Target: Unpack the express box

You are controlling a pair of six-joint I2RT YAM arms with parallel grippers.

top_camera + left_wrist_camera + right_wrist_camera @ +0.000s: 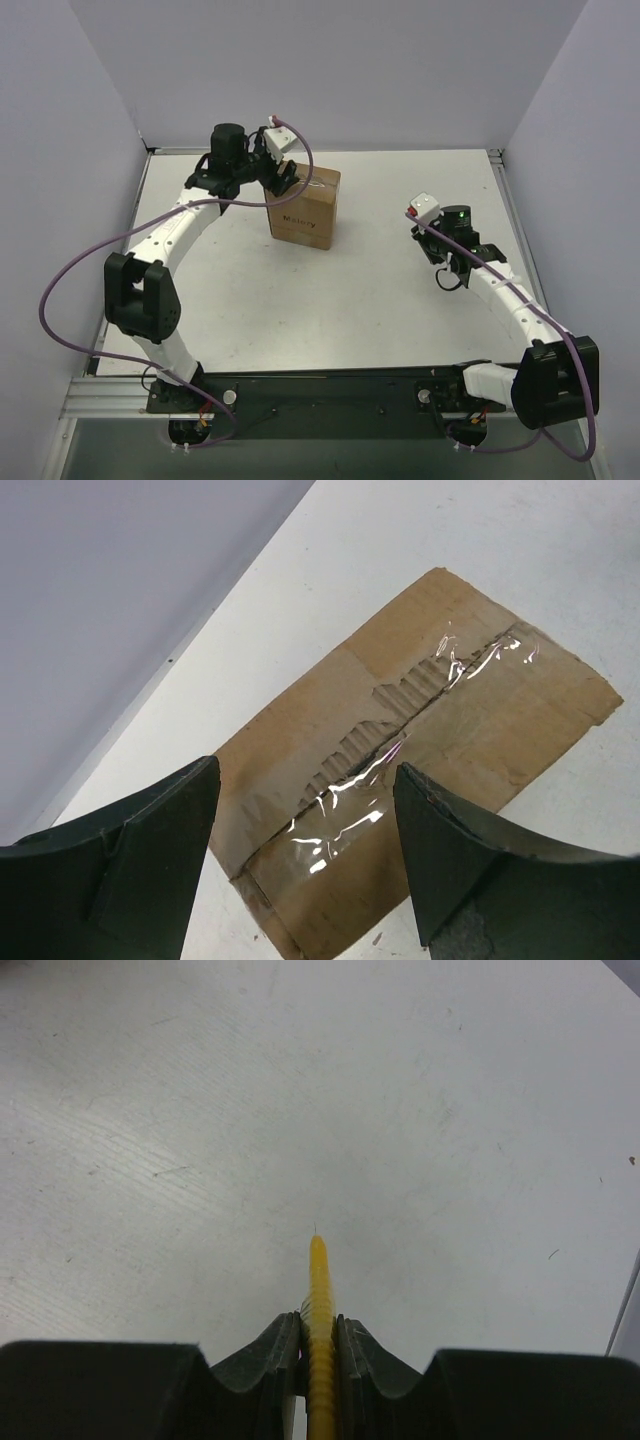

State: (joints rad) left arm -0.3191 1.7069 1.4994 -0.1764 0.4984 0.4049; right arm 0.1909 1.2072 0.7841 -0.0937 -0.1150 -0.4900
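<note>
Arms: left arm [172,236] and right arm [505,300], white links, black joints
Cables: purple cable [47,296] looping along each arm
Wrist cameras: white wrist camera [424,207], red mark
Fingers [120,880]: dark matte wedges on left gripper [305,770]

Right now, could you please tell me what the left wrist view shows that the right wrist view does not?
Only left wrist: the top of the express box, with crinkled clear tape along its torn seam, framed by the open left claw. Only right wrist: a slim yellow tool clamped in the shut right claw, pointing forward. Both: the white table beneath.
</note>
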